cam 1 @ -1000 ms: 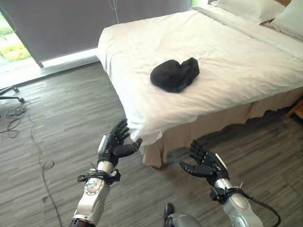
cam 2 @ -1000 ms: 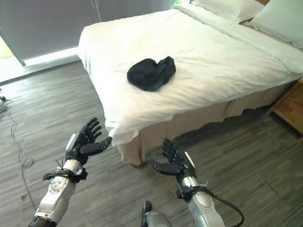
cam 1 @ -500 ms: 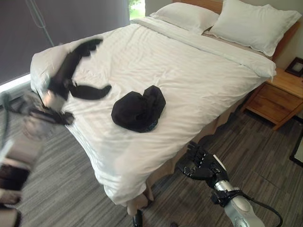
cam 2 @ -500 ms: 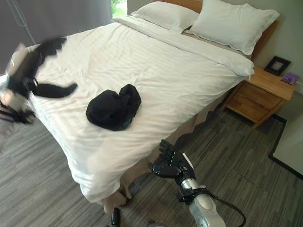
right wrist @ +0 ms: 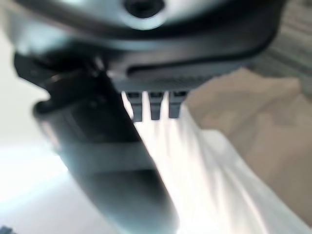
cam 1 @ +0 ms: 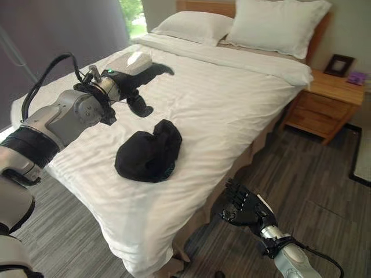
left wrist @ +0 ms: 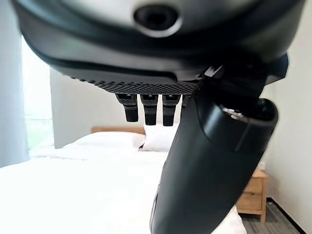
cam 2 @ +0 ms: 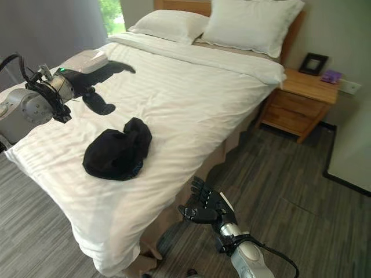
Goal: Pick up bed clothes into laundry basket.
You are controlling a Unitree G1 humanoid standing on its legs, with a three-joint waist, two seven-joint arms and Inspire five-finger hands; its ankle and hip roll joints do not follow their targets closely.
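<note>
While the white bed (cam 1: 232, 98) takes up most of both eye views, two pillows (cam 2: 249, 26) lie at its head and a wooden nightstand (cam 2: 298, 101) stands beside it, bearing a dark picture frame (cam 2: 313, 62); on the sheet near the bed's near edge lies the crumpled black garment (cam 1: 148, 154), touched by neither hand; the left hand (cam 1: 139, 75) hangs over the bed beyond the garment, fingers straight and thumb apart, as the left wrist view confirms (left wrist: 214, 161); the right hand (cam 2: 206, 209) hovers low over the grey plank floor (cam 2: 301, 197) beside the bed, fingers spread; its wrist view adds the beige bed skirt (right wrist: 258, 141).
</note>
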